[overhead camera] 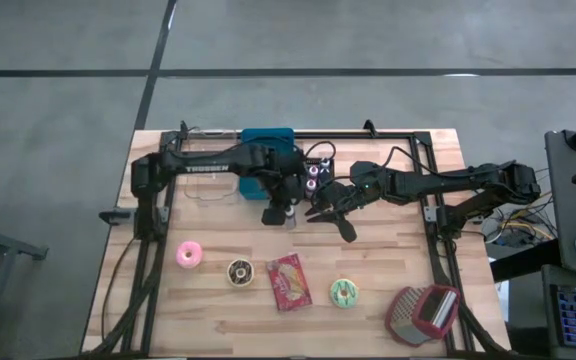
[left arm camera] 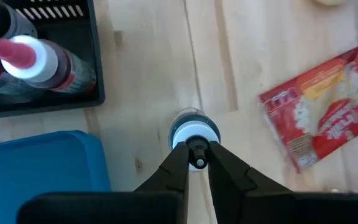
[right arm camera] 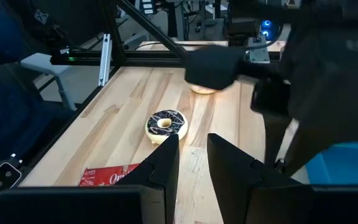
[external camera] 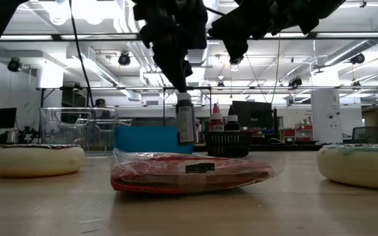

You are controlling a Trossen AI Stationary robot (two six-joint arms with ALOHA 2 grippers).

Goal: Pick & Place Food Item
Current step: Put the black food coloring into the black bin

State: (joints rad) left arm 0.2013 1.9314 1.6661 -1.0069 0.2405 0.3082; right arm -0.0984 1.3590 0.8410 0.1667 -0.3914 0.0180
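My left gripper [overhead camera: 280,212] is over the middle of the table, shut on a small bottle [external camera: 186,121] with a white top. My right gripper [right arm camera: 193,146] hovers just to its right, open, with nothing between its fingers. Along the near side lie a pink donut [overhead camera: 188,254], a chocolate donut [overhead camera: 240,271], a red snack packet [overhead camera: 289,281] lying flat and a green-iced donut [overhead camera: 344,293]. No gripper touches these. My left gripper pinches the bottle's narrow cap [left arm camera: 197,163] between its two fingers. The fingers come from above, pointing steeply down. The bottle hangs upright below them [external camera: 186,124]; whether its base touches the table I cannot tell.
A black basket [overhead camera: 318,175] with more bottles, a blue tray [overhead camera: 268,140] and a clear bin [overhead camera: 208,188] stand at the far side. A red and grey container [overhead camera: 423,312] lies at the near right corner. Bare wood shows between the basket and the food row.
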